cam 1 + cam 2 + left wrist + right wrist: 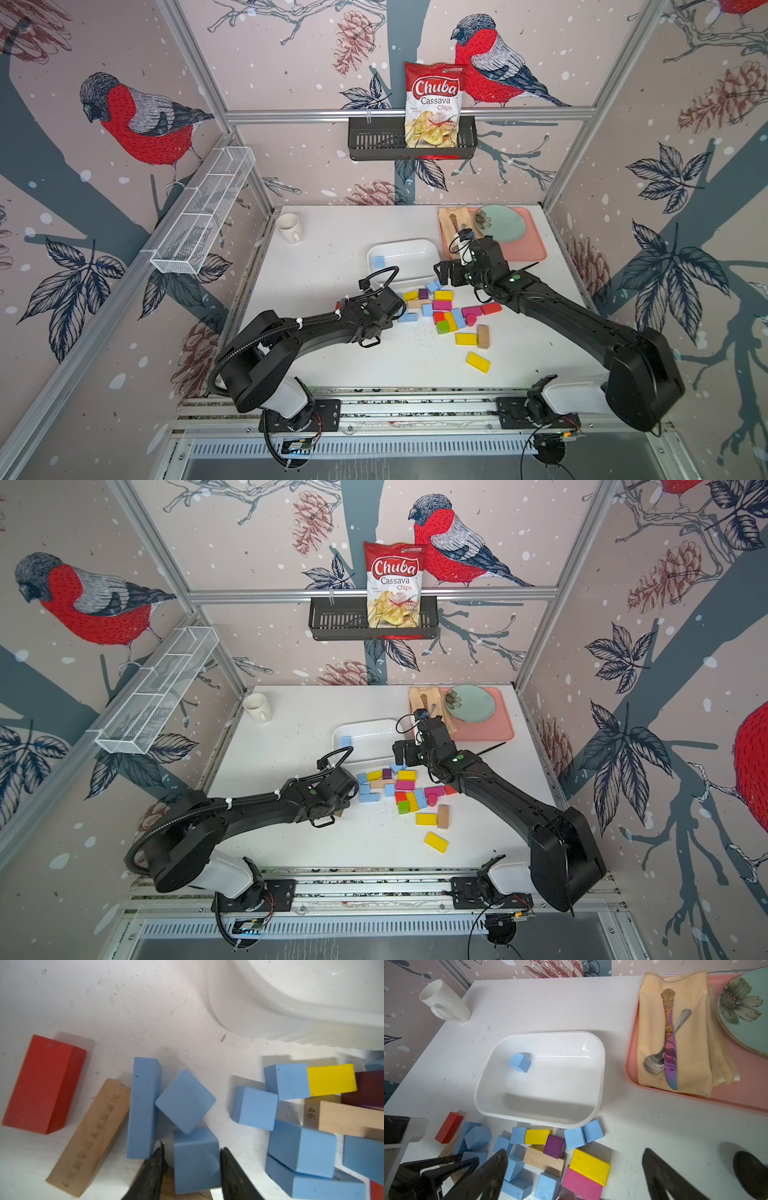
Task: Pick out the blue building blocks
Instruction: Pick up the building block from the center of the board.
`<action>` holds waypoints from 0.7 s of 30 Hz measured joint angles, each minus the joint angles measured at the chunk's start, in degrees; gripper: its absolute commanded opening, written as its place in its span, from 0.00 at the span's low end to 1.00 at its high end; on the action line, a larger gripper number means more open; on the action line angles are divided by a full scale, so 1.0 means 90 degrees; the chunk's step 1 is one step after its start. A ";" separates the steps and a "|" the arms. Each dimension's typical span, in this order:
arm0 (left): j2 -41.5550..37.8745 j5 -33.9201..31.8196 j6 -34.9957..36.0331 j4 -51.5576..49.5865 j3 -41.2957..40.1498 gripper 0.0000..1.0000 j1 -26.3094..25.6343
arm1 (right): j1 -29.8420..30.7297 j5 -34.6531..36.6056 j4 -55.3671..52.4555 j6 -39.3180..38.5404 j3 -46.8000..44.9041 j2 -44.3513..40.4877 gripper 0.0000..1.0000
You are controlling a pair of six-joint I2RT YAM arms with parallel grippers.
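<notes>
Blocks are lying scattered over the white table [324,266], and the blue building blocks [408,318] are mostly sitting in the mixed heap just in front of the white dish [529,1119]. They are jumbled there with yellow, pink, red, purple and plain wooden pieces. A lone blue cube [520,1062] is already sitting inside the dish, near one corner.

Over at the heap's left edge, the left gripper [192,1146] is hanging low with its jaws apart on either side of a second blue cube [196,1167]. One finger [230,1169] is looking flush against that cube's side, while the other is showing a thin sliver of gap, so no firm clamp is showing. Just past it, a cornerwise blue cube [185,1101] is touching a long blue bar [143,1105]. That bar is lying beside a plain wooden bar [89,1136], with a red block [41,1084] beyond it.

On the other side, the right gripper [575,1150] is hovering above the heap near the dish. Its jaws are spread wide and holding nothing.
</notes>
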 measured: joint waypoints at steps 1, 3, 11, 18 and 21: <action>0.0019 -0.0002 0.0000 0.0002 0.0012 0.42 0.0000 | -0.0010 -0.0002 0.0000 0.0000 -0.0007 0.0000 1.00; 0.0075 -0.0007 0.0041 0.0002 0.0036 0.39 0.0000 | -0.0029 0.0000 0.0024 0.0005 -0.0032 0.0000 1.00; 0.0168 -0.0087 0.0158 0.0027 0.0078 0.24 0.0000 | -0.0063 0.0000 0.0073 0.0019 -0.0102 -0.0002 1.00; 0.0134 -0.0097 0.0163 0.0024 0.0083 0.08 0.0000 | -0.0070 0.0000 0.0095 0.0022 -0.0143 -0.0007 1.00; 0.0015 -0.0134 0.0168 0.0000 0.0102 0.07 0.0000 | -0.0075 0.0000 0.0095 0.0022 -0.0165 -0.0022 1.00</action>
